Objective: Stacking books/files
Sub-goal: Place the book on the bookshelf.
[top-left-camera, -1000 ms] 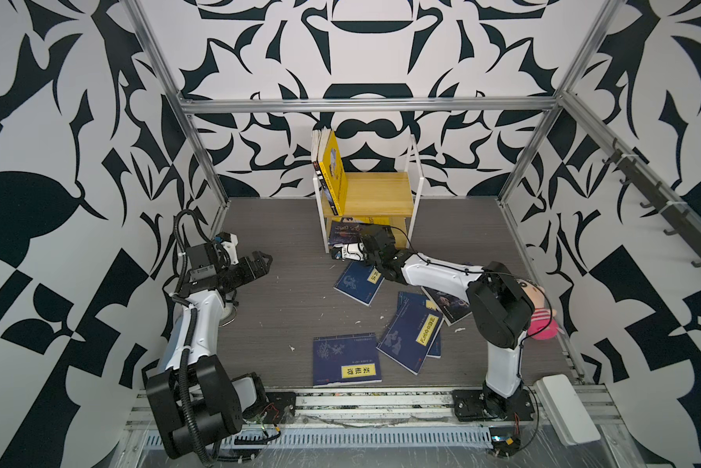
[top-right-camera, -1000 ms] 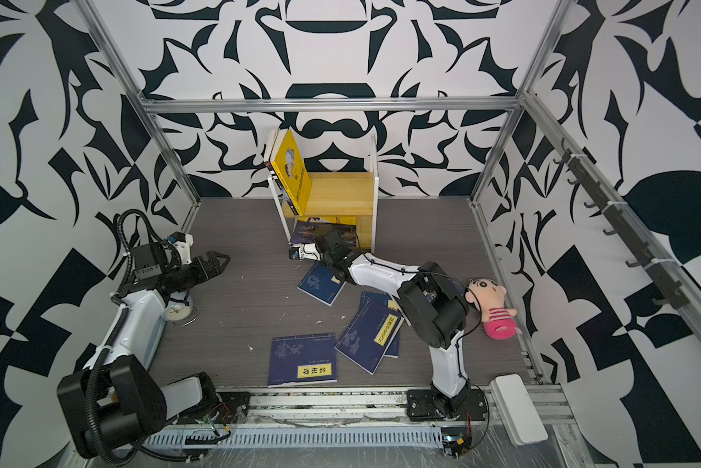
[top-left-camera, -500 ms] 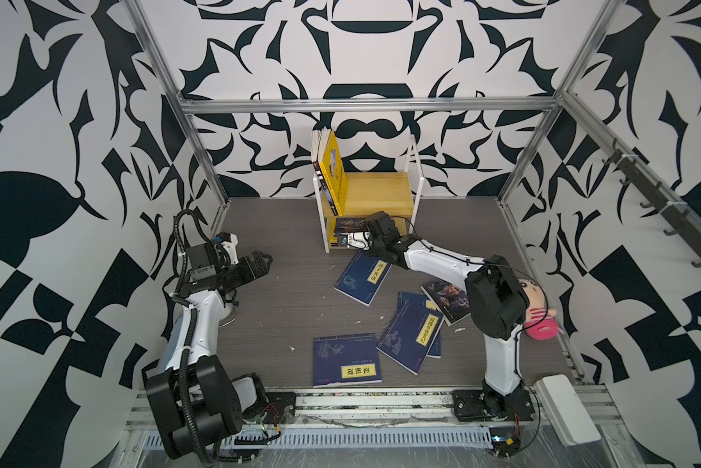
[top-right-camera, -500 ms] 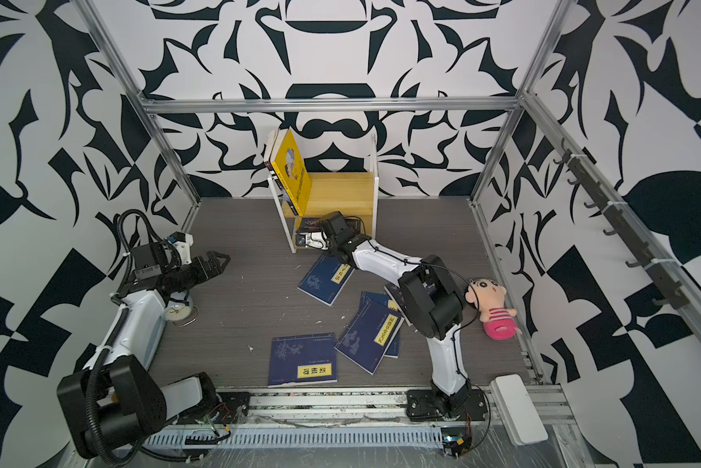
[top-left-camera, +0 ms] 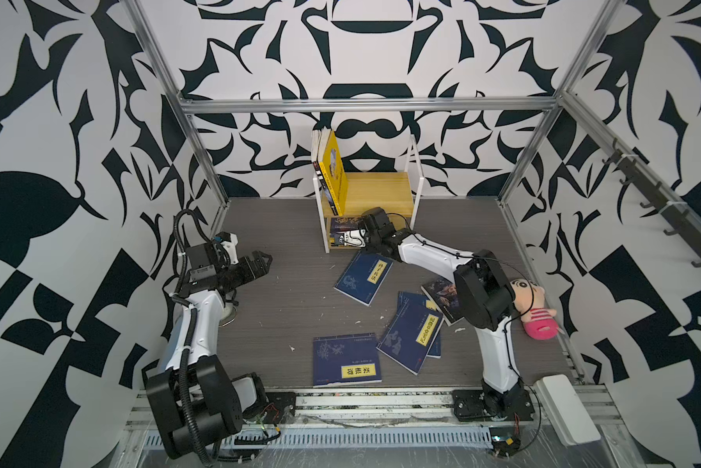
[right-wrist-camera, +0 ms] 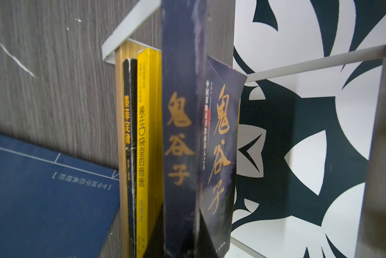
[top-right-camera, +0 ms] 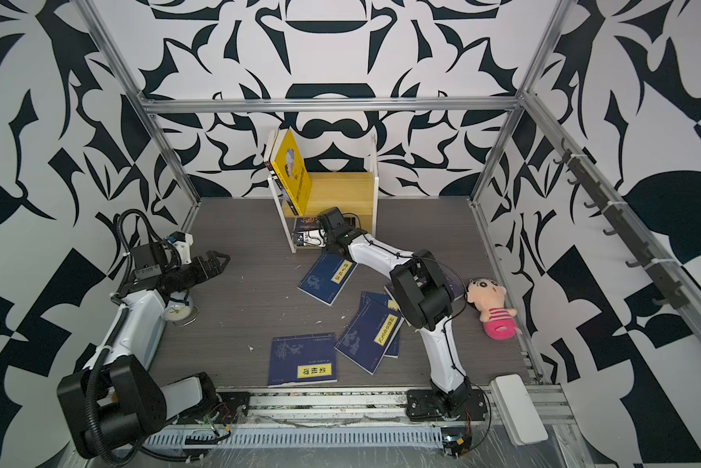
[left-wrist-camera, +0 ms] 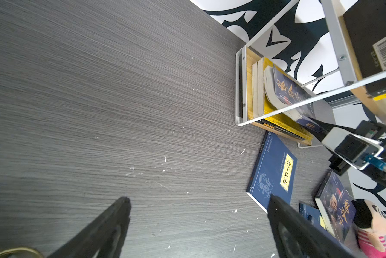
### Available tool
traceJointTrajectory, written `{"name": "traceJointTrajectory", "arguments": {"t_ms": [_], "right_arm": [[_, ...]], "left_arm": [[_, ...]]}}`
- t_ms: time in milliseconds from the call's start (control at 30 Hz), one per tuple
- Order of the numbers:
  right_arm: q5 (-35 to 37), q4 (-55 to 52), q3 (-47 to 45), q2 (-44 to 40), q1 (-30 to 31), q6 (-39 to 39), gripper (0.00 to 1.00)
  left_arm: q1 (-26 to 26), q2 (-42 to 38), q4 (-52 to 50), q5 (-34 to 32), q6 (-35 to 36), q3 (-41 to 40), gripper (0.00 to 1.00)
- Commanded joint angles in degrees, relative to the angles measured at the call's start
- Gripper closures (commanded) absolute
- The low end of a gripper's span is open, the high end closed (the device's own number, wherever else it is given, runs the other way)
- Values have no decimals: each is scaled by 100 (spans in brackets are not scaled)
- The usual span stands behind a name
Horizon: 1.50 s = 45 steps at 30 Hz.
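Left arm (top-left-camera: 198,312) raised, left fingers (top-left-camera: 259,261) spread, right arm (top-left-camera: 429,253) outstretched, right fingers (left-wrist-camera: 322,124) pinched

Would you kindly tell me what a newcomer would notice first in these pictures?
The bold black-and-white patterned walls dominate. Next, the bright yellow paperback standing on the small wooden shelf at the back, and navy paperbacks strewn across the grey tabletop before it.

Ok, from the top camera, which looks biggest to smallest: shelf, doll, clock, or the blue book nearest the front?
Largest first, in a top view:
shelf
blue book
doll
clock, partly behind the left arm
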Motion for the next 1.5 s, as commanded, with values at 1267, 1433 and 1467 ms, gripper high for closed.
{"name": "traceJointTrajectory", "arguments": {"t_ms": [1267, 1433, 1467], "right_arm": [[-331, -1293, 1249, 341, -228, 961, 64], [-238, -1224, 1243, 390, -241, 970, 66], [-195, -1222, 1257, 415, -252, 979, 67]], "left_arm": [[82, -43, 66, 69, -8, -82, 0], [83, -45, 81, 65, 2, -106, 0], [85, -61, 89, 72, 7, -112, 0]]}}
